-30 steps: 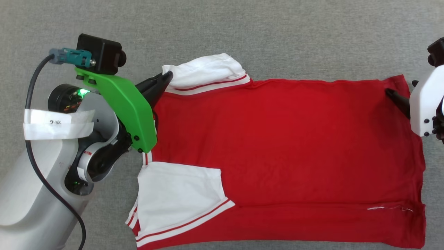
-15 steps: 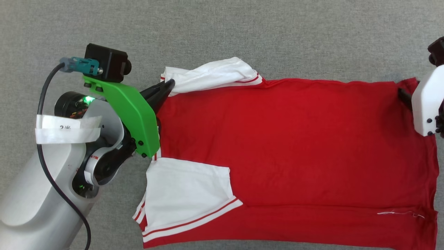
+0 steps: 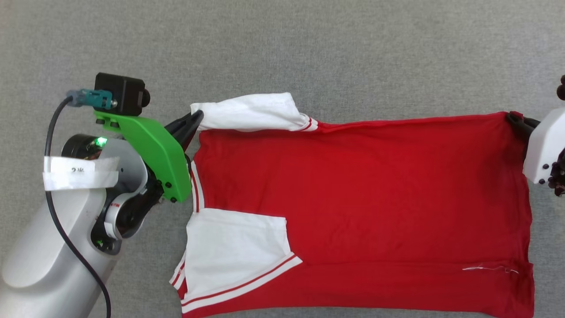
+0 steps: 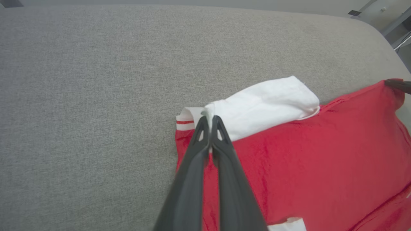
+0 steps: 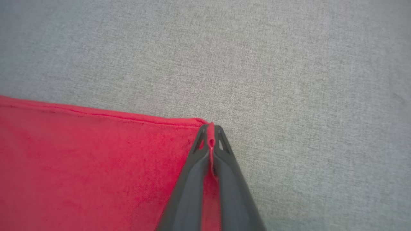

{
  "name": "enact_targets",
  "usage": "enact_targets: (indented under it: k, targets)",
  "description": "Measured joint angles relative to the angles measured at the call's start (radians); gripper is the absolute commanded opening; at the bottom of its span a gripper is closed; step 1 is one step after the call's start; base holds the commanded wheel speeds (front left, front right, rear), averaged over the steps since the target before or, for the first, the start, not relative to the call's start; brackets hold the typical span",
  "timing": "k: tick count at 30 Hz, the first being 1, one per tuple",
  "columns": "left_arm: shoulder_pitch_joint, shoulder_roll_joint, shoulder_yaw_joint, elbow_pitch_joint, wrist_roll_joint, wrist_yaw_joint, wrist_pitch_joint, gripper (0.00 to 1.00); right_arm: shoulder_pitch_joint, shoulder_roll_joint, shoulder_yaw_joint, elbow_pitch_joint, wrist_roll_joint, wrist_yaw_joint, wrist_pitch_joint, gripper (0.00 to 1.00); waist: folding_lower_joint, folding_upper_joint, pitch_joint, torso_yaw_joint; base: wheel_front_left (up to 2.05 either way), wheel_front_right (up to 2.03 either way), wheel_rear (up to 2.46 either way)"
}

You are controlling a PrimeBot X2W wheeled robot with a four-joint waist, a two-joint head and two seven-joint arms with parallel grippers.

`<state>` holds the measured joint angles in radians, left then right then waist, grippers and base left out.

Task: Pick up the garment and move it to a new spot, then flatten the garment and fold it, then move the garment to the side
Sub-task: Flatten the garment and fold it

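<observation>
Your right gripper [image 5: 210, 129] has gone from spread beside the hem corner to clenched on it, and you can see a pinch of red cloth between its fingertips. Your left gripper [image 4: 210, 121] is clamped too, biting the shoulder where the far white sleeve [image 3: 249, 115] meets the striped collar trim. You have the garment [image 3: 353, 198] spread on the grey fabric surface [image 3: 309, 44], collar end toward your left, hem toward your right, its far edge drawn in a nearly straight line between the two grippers. Your near white sleeve [image 3: 236, 247] lies folded in over the red body.
</observation>
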<state>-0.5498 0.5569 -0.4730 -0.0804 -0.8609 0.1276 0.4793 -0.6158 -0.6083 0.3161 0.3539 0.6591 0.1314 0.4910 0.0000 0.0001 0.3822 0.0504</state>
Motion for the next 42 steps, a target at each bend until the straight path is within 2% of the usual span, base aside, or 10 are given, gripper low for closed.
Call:
enact_targets:
  k: [14,25,34,36,42]
  targets:
    - [0.109,-0.002,-0.002,0.004,-0.012,0.003,-0.043,0.00,0.170,0.010,-0.097,-0.039,0.054,0.000,-0.207,0.00,0.0000,0.0000,-0.124,-0.010,0.00,0.00,0.00]
    - [0.294,0.007,-0.004,-0.039,-0.040,0.041,-0.087,0.00,0.366,0.018,-0.111,-0.131,0.070,0.000,-0.334,0.00,0.0000,0.0000,-0.215,-0.009,0.00,0.00,0.00]
    - [0.423,0.020,-0.026,-0.087,-0.047,0.076,-0.091,0.00,0.519,0.017,-0.090,-0.205,0.117,0.000,-0.379,0.00,0.0000,0.0000,-0.250,-0.001,0.00,0.00,0.00]
    - [0.442,0.027,-0.040,-0.085,-0.047,0.076,-0.082,0.00,0.546,0.008,-0.080,-0.211,0.122,0.000,-0.379,0.00,0.0000,0.0000,-0.252,0.000,0.00,0.00,0.00]
    - [0.476,0.047,-0.078,-0.043,-0.042,0.076,-0.060,0.00,0.595,-0.091,0.024,-0.246,0.138,0.000,-0.342,0.00,0.0000,0.0000,-0.241,-0.006,0.00,0.00,0.00]
